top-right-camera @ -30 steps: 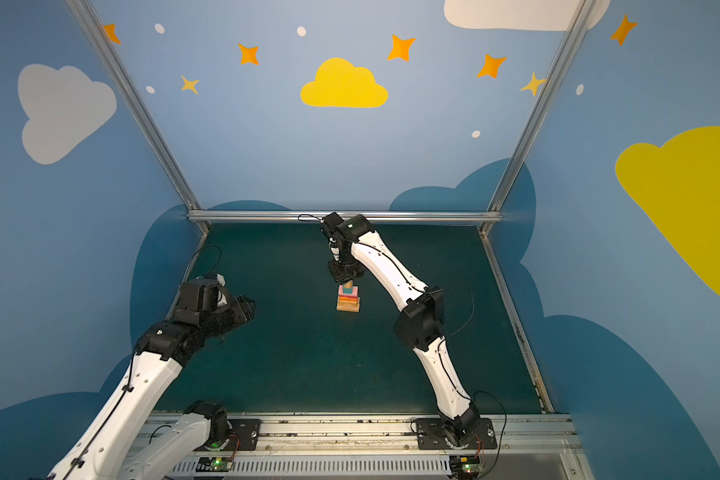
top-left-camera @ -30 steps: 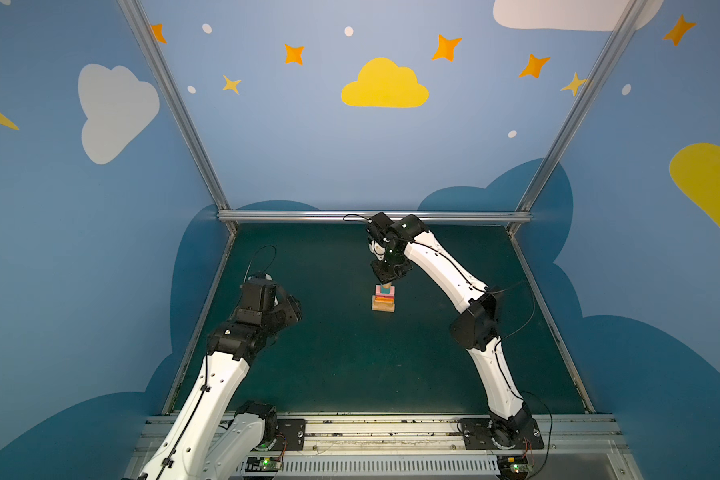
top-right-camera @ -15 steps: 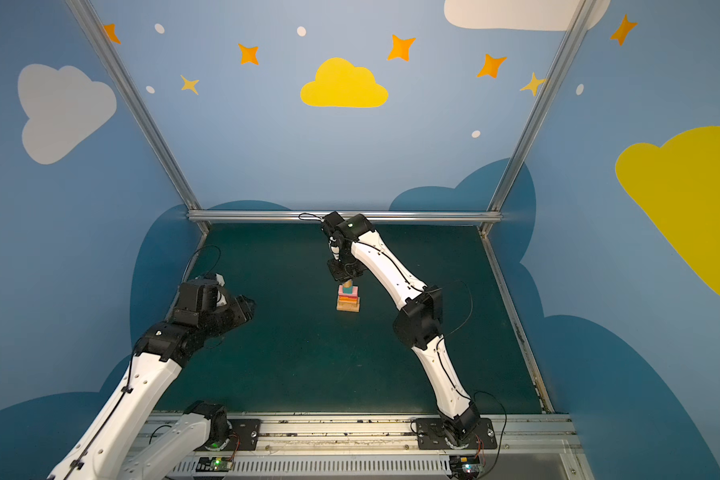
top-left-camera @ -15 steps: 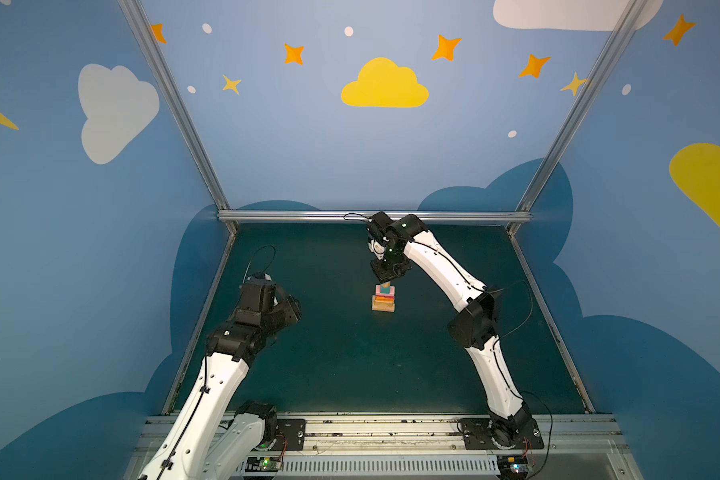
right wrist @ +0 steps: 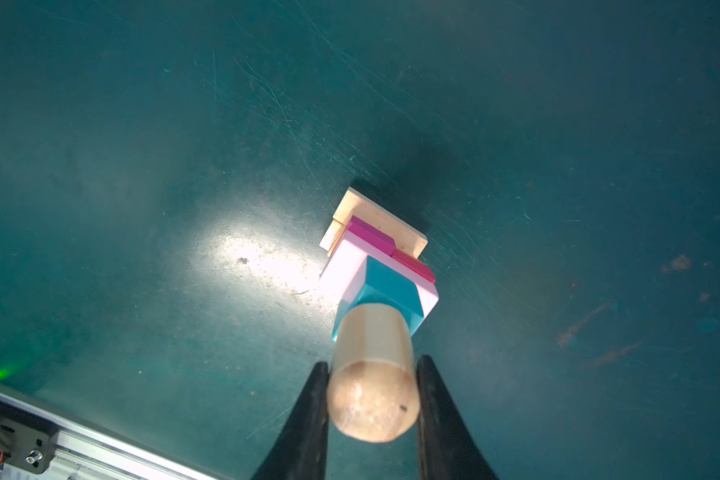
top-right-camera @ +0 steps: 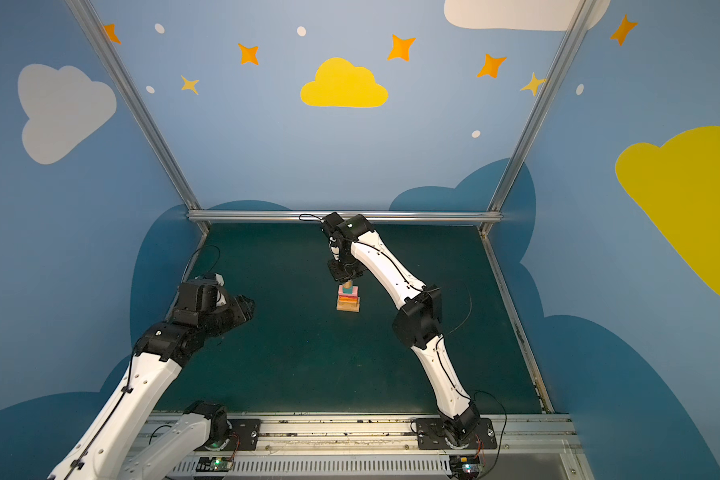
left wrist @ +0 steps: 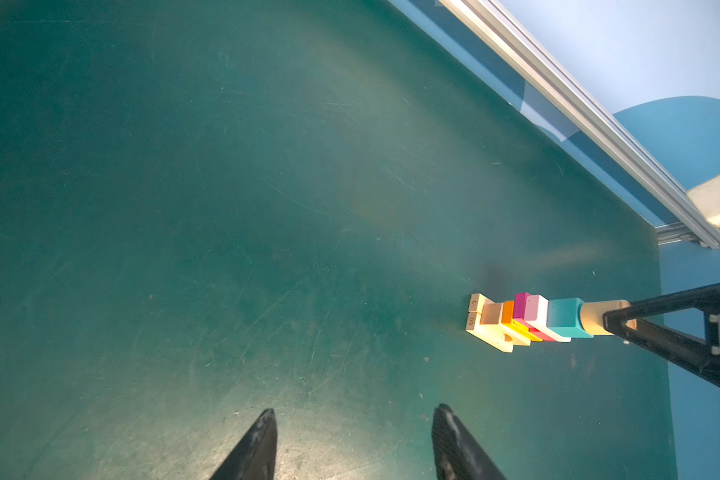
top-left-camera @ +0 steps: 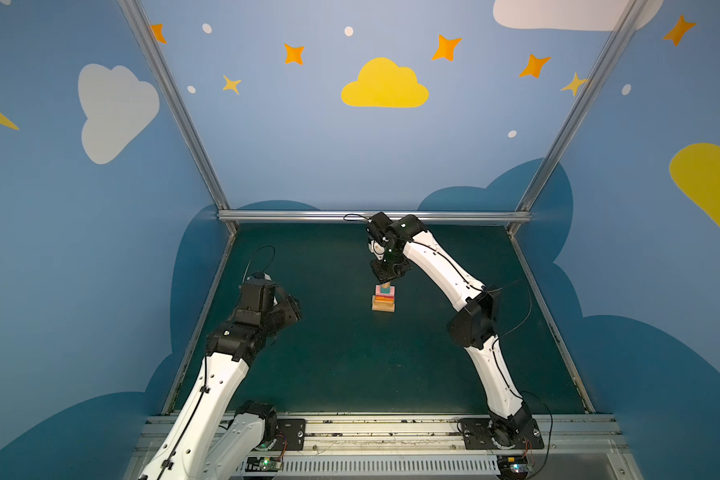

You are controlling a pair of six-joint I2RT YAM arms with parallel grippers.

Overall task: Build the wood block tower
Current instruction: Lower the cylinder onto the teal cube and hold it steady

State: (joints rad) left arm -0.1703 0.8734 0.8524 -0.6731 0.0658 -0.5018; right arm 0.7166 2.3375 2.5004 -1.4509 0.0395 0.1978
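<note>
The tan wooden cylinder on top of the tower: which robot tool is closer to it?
The right. The right tool is clamped on the tan wooden cylinder, one finger on each side. The left tool is open, well away, touching nothing.

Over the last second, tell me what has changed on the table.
Nothing has visibly changed. The right gripper stays shut on the tan cylinder at the top of the tower. The left gripper stays open and empty, off to the side of the tower.
</note>
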